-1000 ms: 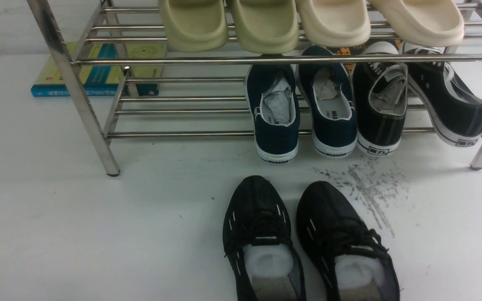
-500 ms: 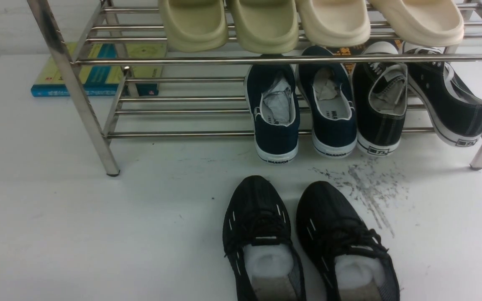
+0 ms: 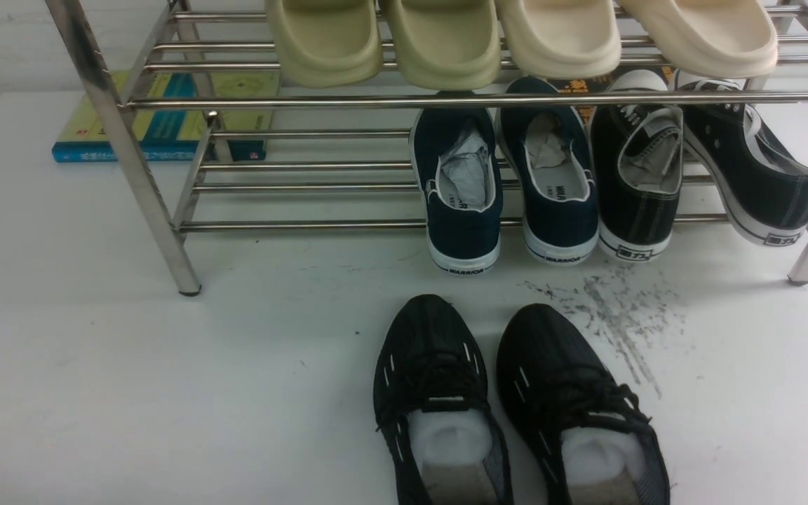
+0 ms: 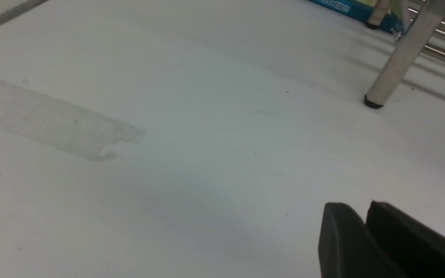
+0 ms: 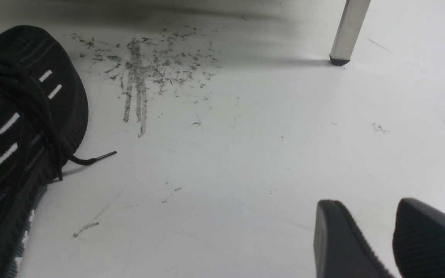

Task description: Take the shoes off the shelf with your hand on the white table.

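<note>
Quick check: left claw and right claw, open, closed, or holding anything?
Left claw: nearly closed, holding nothing.
Right claw: open with a small gap, holding nothing.

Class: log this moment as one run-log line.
shoes: on table, off shelf | left end effector: empty | right end effector: open, empty

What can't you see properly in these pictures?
- Black shoes: the front view's bottom edge cuts off their heels.
- Slippers: that view's top edge cuts them off.
- Book: the shelf crosses its cover; the print is too small to read.
- Both arms: missing from the front view.
- Left gripper and right gripper: only fingertips show at the wrist views' bottom edge.
</note>
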Robot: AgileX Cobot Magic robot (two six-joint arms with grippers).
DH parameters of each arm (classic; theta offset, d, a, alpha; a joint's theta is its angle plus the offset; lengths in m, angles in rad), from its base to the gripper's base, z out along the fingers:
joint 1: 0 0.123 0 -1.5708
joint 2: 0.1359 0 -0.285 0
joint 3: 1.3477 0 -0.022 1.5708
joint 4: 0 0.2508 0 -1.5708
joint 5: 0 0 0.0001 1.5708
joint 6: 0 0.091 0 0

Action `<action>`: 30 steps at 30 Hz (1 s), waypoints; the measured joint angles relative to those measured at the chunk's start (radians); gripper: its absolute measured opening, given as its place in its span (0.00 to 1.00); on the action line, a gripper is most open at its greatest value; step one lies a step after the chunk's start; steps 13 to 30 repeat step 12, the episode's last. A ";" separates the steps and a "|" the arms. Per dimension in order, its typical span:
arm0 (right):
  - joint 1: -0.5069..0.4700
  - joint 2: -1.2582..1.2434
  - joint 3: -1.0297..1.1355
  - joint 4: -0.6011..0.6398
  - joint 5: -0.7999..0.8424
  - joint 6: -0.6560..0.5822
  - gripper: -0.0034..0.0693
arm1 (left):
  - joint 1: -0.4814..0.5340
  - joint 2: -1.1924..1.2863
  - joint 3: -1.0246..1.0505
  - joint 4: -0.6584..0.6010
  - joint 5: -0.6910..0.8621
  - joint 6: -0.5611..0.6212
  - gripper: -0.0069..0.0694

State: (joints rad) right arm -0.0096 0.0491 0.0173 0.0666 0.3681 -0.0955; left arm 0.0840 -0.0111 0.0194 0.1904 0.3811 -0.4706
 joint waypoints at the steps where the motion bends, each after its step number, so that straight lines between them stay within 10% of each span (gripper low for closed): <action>1: 0.000 0.000 0.000 0.000 0.000 0.000 0.38 | 0.000 0.000 0.000 -0.005 0.000 0.000 0.25; 30: 0.000 0.000 0.000 0.000 0.000 0.000 0.38 | 0.000 0.000 0.000 -0.011 0.000 0.000 0.27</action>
